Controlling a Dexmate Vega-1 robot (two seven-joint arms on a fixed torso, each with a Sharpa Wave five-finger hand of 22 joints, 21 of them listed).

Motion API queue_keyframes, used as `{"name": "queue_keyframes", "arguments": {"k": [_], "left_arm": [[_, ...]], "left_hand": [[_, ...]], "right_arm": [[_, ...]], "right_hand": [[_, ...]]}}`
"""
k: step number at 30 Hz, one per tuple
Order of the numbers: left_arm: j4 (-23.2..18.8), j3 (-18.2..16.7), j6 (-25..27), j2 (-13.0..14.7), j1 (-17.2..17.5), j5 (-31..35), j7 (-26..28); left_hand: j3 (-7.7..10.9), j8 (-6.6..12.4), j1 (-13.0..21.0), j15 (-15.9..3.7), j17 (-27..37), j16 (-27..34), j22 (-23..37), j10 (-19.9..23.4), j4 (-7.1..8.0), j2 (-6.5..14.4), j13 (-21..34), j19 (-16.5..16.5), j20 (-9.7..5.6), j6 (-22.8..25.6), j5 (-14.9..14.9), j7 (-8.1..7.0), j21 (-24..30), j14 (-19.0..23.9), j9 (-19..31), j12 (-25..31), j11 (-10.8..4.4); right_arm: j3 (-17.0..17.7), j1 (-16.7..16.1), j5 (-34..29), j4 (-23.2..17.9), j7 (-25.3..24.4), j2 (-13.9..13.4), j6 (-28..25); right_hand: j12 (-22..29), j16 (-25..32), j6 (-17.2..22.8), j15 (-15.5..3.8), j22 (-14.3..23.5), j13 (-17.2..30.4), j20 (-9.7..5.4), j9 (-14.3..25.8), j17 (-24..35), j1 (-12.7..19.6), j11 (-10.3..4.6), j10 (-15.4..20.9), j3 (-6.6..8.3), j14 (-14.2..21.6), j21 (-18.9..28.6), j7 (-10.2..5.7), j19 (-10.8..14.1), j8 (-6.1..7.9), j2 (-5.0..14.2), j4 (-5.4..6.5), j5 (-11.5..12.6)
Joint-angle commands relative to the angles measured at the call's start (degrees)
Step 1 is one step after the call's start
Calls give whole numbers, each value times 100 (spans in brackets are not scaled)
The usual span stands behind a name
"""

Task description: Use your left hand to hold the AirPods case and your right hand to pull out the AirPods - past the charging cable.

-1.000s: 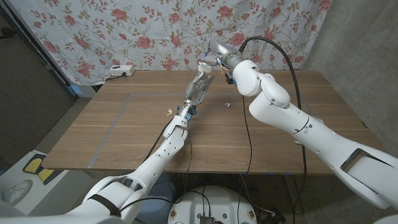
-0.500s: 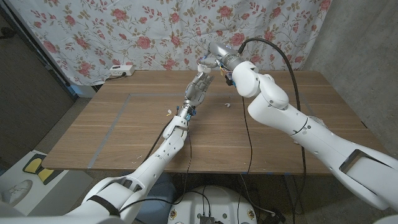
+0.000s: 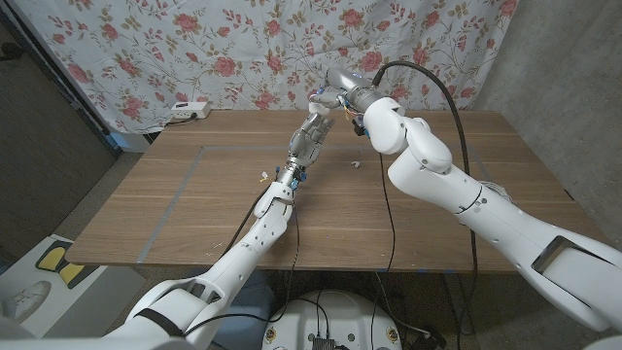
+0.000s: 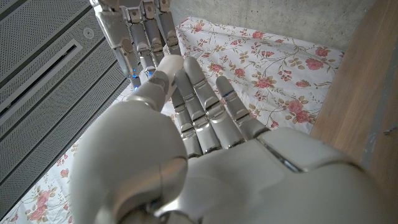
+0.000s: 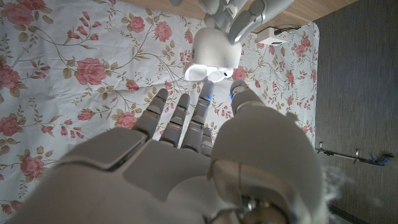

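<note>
The left robot hand (image 3: 313,133) was seen in the head view just above the middle of the frame, raised over the far part of the wooden worktop (image 3: 194,209) at the end of an arm coming from the lower left. In the right wrist view its fingers (image 5: 245,18) were closed around a white AirPods case (image 5: 213,55) at the top middle of the frame, the case being gripped from above with its open end turned toward the camera. Pale earbuds (image 5: 211,73) were visible seated at that open end, though little detail could be made out.

The right robot hand (image 3: 328,98) was placed just above and to the right of the left one in the head view, close against it near the flowered curtain (image 3: 194,49). In the right wrist view this hand (image 5: 186,143) was shown from behind in the lower half of the frame, its fingers (image 5: 180,115) spread and stretched toward the case, their tips stopped just short of it, with nothing held. In the left wrist view the same fingers (image 4: 134,31) were seen at the upper left, pointing at the left hand's own extended fingers.

A thin dark cable (image 3: 388,209) was seen hanging across the worktop right of centre, and a small white object (image 3: 356,163) lay beside it. A white power strip (image 3: 190,110) rested at the far left edge of the worktop.
</note>
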Motion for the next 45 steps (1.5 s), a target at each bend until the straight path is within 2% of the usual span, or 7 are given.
{"name": "queue_keyframes", "arguments": {"k": [1, 7, 18, 24, 39, 45], "left_arm": [[-19, 21, -1, 3, 14, -5, 34], [10, 25, -4, -5, -1, -1, 34], [13, 33, -6, 9, -16, 28, 56], [17, 26, -3, 6, -23, 15, 37], [-16, 28, 5, 17, -14, 14, 36], [-37, 39, 10, 23, -3, 27, 58]], "left_hand": [[32, 228, 280, -9, 31, -4, 9, -20, 21, 320, 13, -8, 9, 152, 26, -19, 39, 46, 1426, 33, 8], [32, 231, 281, -4, 38, -12, 9, -30, 17, 319, 12, -15, 12, 145, 26, -9, 49, 42, 1416, 36, -8], [36, 247, 280, -6, 43, -21, 7, -38, 17, 323, 21, -19, 10, 136, 26, -14, 70, 54, 1411, 49, 3], [38, 257, 276, -9, 47, -30, 6, -30, 17, 321, 5, -26, 5, 133, 26, -10, 80, 53, 1406, 49, 13], [44, 273, 269, -14, 52, -47, 4, -36, 19, 320, -2, -36, 9, 143, 27, -19, 104, 48, 1377, 51, 1], [47, 277, 267, -10, 62, -49, 3, -44, 18, 322, 4, -42, 9, 131, 27, -16, 114, 51, 1367, 56, -3]], "right_arm": [[138, -174, 21, -121, -103, -65, 166], [189, -235, 56, -123, -186, -66, 246], [214, -237, 131, -61, -211, -62, 403], [192, -217, 122, -22, -187, -34, 390], [125, -143, 76, 7, -27, -39, 346], [114, -146, 46, -1, -3, -38, 331]], "right_hand": [[-56, -33, -58, -125, 11, 48, 48, -6, -11, -22, -185, -80, 26, -104, 9, -99, -5, 19, 49, 7, 35], [-87, -71, -77, -153, 12, 90, 88, -6, -24, -11, -217, -210, 43, -181, 2, -144, -25, 19, 76, 10, 40], [-29, -78, -51, -191, 12, 151, 114, -6, -37, 13, -278, -161, 70, -173, -4, -184, -44, 34, 100, 6, 47], [43, -42, 55, -216, 10, 191, 89, -8, -54, 45, -417, 3, 89, -82, 4, -229, -25, 75, 86, -11, 53], [-29, -10, 76, -181, 10, 152, 54, -10, -61, -21, -349, 2, 58, -77, 9, -175, -9, 78, 62, 34, 43], [-59, -2, 76, -173, 10, 133, 53, -10, -65, -31, -379, 3, 55, -85, 9, -173, -7, 76, 62, 40, 42]]}}
